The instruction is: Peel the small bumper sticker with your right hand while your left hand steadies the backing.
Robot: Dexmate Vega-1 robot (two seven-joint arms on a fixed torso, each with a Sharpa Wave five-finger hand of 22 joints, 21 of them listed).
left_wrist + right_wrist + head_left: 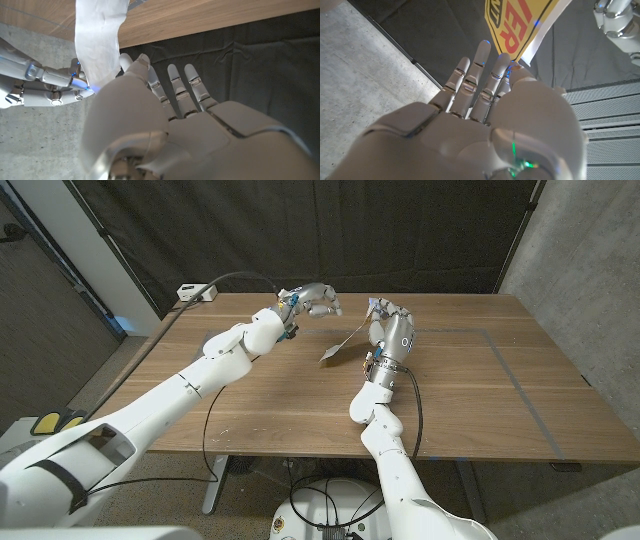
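The right hand (392,328) pinches a yellow-and-red printed bumper sticker (520,27) aloft over the wooden table (480,395) — its backing unseparated, I judge; left hand (318,300) hovers nearby, fingers apart, holding nothing.

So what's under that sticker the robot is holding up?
Bare wooden table. The sticker hangs in the air, pinched by the right hand, with nothing lying beneath it. Whether its backing is still attached behind the yellow printed face cannot be seen.
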